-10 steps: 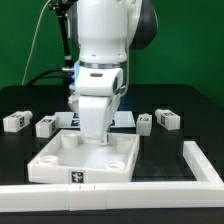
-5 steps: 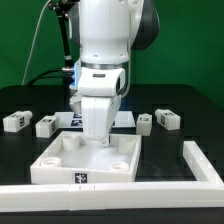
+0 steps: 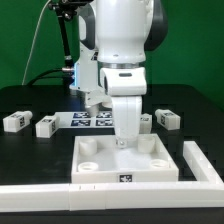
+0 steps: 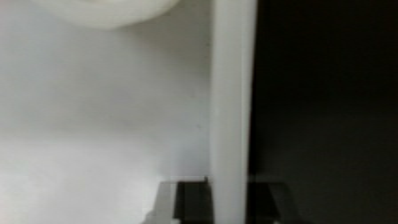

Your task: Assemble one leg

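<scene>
My gripper (image 3: 122, 142) reaches down onto the far rim of the large white square panel (image 3: 100, 168), which lies flat on the black table. In the wrist view the panel's raised rim (image 4: 231, 100) runs straight between my two dark fingers (image 4: 192, 203), and the gripper (image 4: 228, 203) looks shut on it. Several small white legs with tags lie on the table: two at the exterior view's left (image 3: 14, 121) (image 3: 46, 126) and two at its right (image 3: 166, 118) (image 3: 146, 122). None of them is held.
The marker board (image 3: 88, 120) lies behind the panel. A white L-shaped wall (image 3: 202, 162) runs along the table's front edge and up the exterior view's right side, close to the panel's right corner.
The arm has moved to the exterior view's right. The square panel has slid with it from left of centre to right of centre, close to the white wall.
</scene>
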Robot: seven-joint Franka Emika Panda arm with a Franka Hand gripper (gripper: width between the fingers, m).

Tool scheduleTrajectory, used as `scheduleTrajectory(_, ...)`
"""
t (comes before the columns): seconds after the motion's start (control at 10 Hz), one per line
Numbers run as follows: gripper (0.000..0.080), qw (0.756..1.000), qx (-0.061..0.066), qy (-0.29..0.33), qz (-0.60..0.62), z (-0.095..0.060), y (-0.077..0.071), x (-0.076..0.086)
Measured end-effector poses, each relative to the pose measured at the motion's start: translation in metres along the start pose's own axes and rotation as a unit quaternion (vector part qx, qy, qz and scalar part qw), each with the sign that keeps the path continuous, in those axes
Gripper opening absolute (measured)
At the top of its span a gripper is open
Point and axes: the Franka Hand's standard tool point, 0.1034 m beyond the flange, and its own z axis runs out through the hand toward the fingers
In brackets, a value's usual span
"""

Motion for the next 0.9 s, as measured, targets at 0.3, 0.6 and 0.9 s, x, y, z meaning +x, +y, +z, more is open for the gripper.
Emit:
scheduleTrajectory(0.3,0.0057,1.0,0.0,0.0,-0.001,0.0,0.0,0.007)
scheduleTrajectory(0.6,0.0057,1.0,0.01,-0.003,-0.006,0.0,0.004,0.016)
scheduleTrajectory(0.9,0.0057,1.0,0.006,-0.003,-0.005,0.0,0.023,0.034)
